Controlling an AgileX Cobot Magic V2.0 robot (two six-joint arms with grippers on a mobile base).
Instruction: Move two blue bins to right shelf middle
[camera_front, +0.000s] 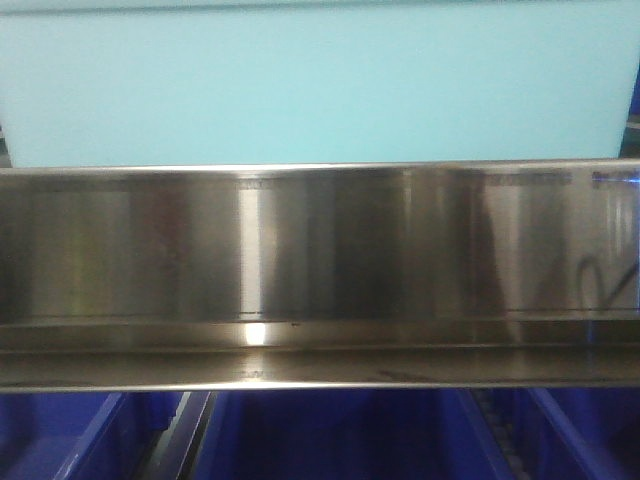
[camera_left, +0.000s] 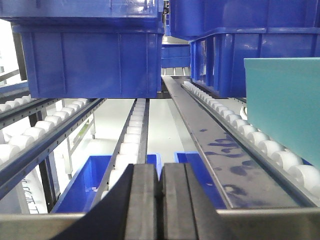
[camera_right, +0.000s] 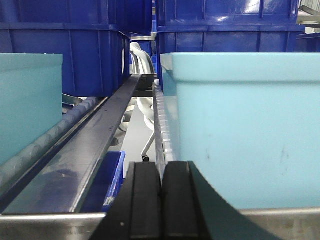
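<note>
In the left wrist view, a dark blue bin (camera_left: 92, 60) sits on the roller track (camera_left: 132, 135) ahead, and a second dark blue bin (camera_left: 250, 45) stands to its right. My left gripper (camera_left: 160, 172) is shut and empty, low at the shelf's front rail (camera_left: 40, 225), well short of them. In the right wrist view my right gripper (camera_right: 161, 167) is shut and empty too, between a light blue bin (camera_right: 245, 130) close on the right and another (camera_right: 27, 100) on the left. Dark blue bins (camera_right: 60, 50) stand further back. Which shelf is the right one cannot be told.
The front view is filled by a light blue bin (camera_front: 320, 80) above a steel shelf rail (camera_front: 320, 270), with dark blue bins (camera_front: 330, 435) below. A flat divider strip (camera_left: 215, 145) runs between roller lanes. More blue bins (camera_left: 82, 185) sit on the level beneath.
</note>
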